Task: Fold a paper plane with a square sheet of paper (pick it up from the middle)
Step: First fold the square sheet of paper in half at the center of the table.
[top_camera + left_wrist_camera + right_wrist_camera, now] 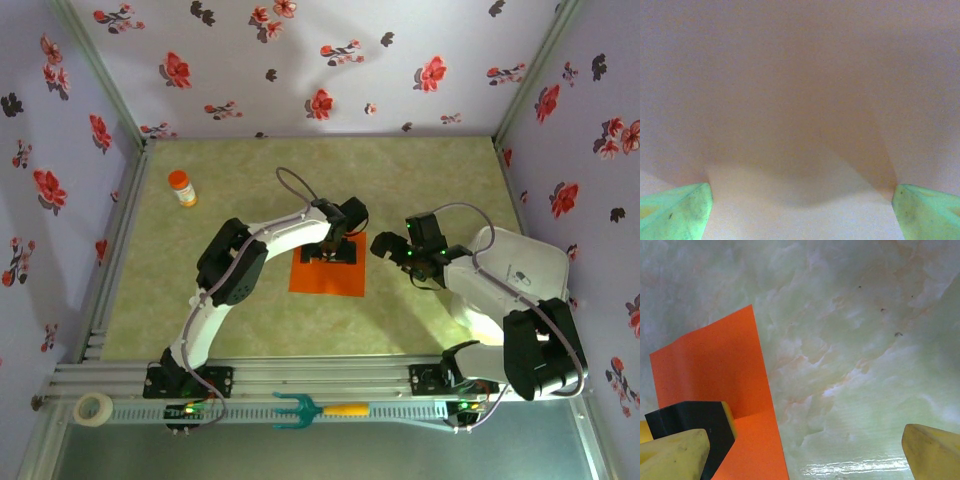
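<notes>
Flowered walls (300,60) round green marbled table (250,320); square sheet of paper (325,280) lying mid-table; left gripper (332,254) low over its far half, spread, empty; right gripper (385,246) spread, just right of it

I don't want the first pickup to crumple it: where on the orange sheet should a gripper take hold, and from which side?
Pinch the square sheet of paper near its middle, coming straight down from above. It lies thin and mostly flat on the table, so no edge offers room underneath; fingers closing there should raise a ridge. The open left gripper is over its far part.
</notes>
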